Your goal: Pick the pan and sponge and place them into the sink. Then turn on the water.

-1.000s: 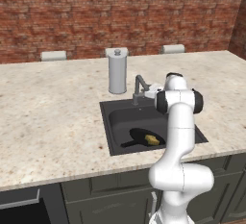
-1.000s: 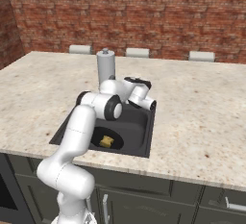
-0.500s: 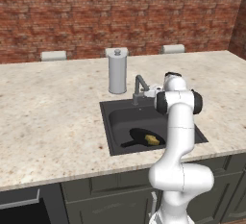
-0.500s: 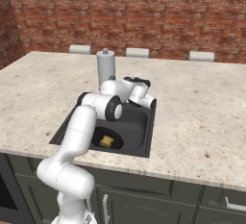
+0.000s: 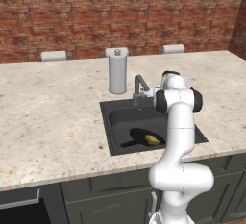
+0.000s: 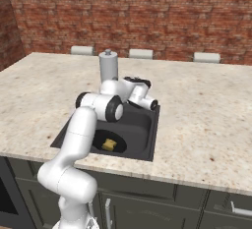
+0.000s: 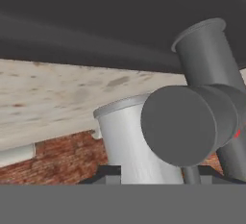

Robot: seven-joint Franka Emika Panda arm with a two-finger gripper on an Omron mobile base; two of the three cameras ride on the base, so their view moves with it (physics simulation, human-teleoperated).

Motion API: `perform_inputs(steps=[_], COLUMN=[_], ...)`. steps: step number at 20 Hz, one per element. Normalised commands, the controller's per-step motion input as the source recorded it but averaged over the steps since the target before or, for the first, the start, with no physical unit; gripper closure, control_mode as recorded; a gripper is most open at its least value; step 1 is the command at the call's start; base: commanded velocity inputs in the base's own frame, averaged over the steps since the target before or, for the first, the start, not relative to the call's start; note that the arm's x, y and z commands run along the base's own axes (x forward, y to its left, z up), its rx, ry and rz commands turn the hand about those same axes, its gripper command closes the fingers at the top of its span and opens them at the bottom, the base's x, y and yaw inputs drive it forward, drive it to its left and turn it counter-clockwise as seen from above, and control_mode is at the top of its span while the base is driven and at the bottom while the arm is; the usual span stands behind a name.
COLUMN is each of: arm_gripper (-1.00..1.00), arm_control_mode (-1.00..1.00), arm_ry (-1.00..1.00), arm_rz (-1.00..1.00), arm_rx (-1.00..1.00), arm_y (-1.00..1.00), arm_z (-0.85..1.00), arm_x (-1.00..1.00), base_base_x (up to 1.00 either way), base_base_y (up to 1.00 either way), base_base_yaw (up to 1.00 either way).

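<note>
Biggest thing here is the brick wall (image 5: pixel 120 11) at the back, rough red-brown blocks, then one long counter (image 5: pixel 53 117) in speckled beige stone, smooth and flat, with dark grey-green cabinets (image 5: pixel 110 194) under its front edge. Three pale flat blocks (image 5: pixel 53 55) sit along the counter's back edge.

Set into the counter is one sink (image 5: pixel 120 122), a dark matte rectangular basin. Inside it, toward the front edge, lies one pan (image 5: pixel 141 136), round, flat and black with a straight handle, and one small yellow sponge (image 5: pixel 152 140) sits right on it; you can spot that sponge (image 6: pixel 109 145) from the right side too.

At the sink's back edge there's one grey angular faucet (image 5: pixel 140 87), and up close its handle (image 7: pixel 185 124) is a chunky smooth cylinder. Just behind stands one tall grey cylindrical paper-towel holder (image 5: pixel 117 70).

The gripper (image 5: pixel 149 93) is at the faucet; can't tell how wide its jaws are or whether it's gripping anything.
</note>
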Motion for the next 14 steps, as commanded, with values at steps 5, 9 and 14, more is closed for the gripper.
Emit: perform_inputs(steps=[5,9,14], arm_gripper=[1.0,1.0,1.0], arm_control_mode=[-1.0,-1.0,-1.0], arm_ry=[0.12,0.1,0.08], arm_rz=[-0.21,-0.19,-0.18], arm_rx=[0.03,0.07,0.15], arm_y=[-0.75,-0.95,-1.0], arm_z=[-0.13,-0.16,-0.18], arm_x=[0.17,0.01,-0.02], base_base_x=[0.0,0.0,0.0], base_base_y=[0.0,0.0,0.0], base_base_yaw=[0.0,0.0,0.0])
